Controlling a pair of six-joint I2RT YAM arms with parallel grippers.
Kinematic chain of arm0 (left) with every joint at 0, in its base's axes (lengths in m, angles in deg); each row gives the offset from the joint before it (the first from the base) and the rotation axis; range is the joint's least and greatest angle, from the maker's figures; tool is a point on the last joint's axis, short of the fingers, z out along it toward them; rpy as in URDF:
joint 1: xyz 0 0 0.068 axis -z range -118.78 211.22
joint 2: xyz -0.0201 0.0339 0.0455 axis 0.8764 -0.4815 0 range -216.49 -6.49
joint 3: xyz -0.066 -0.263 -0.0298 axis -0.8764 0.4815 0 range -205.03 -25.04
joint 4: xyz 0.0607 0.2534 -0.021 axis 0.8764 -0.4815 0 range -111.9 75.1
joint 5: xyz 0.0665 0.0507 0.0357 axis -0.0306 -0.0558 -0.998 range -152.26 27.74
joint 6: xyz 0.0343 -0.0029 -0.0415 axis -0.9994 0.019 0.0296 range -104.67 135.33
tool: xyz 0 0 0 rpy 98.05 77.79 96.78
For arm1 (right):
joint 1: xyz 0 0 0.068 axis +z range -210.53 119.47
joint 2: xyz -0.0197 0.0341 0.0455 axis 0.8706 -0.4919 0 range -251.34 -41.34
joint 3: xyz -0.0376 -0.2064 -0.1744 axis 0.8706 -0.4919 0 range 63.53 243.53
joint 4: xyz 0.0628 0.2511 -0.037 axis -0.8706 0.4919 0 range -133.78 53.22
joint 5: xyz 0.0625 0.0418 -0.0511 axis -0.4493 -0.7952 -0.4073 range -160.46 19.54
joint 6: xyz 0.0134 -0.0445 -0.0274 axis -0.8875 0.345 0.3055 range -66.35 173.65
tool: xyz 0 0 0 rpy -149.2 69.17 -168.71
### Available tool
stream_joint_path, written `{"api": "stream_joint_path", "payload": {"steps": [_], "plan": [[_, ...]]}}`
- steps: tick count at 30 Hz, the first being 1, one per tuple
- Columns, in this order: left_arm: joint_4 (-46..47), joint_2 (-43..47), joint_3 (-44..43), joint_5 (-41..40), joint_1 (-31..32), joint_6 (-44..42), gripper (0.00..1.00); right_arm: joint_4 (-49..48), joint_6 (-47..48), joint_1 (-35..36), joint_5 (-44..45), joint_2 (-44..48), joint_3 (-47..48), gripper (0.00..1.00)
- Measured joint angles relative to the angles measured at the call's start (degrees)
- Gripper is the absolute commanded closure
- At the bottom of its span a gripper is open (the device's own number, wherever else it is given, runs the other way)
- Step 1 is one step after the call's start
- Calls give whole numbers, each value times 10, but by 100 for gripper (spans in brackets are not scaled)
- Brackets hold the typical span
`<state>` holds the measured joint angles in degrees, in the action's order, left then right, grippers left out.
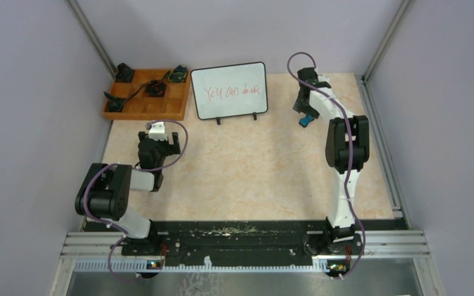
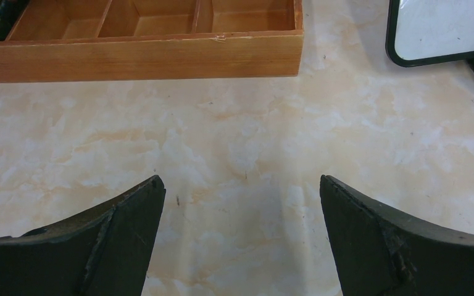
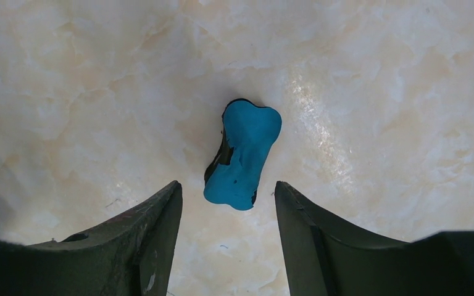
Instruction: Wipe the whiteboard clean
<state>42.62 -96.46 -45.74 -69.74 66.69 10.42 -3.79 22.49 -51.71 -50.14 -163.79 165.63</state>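
Observation:
The whiteboard (image 1: 229, 90) stands upright on black feet at the back of the table, with red handwriting on it; its lower corner shows in the left wrist view (image 2: 441, 34). A small blue eraser (image 3: 242, 154) lies on the table to the right of the board (image 1: 307, 120). My right gripper (image 3: 227, 188) is open and hangs just above the eraser, which lies just beyond the fingertips, not between them. My left gripper (image 2: 241, 182) is open and empty over bare table at the left, in front of the tray.
An orange compartment tray (image 1: 147, 94) with several dark items stands at the back left, its front wall in the left wrist view (image 2: 139, 57). Grey walls enclose the table on the left, back and right.

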Motion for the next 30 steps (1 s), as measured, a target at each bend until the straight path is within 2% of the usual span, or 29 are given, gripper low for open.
{"api": "stream_joint_path", "payload": {"steps": [19,30], "plan": [[0,0,0,0,0,0,0,-31,-1,-15,-7,-2,-21,49],[0,0,0,0,0,0,0,-40,-2,-15,-9,-34,-31,50]]}}
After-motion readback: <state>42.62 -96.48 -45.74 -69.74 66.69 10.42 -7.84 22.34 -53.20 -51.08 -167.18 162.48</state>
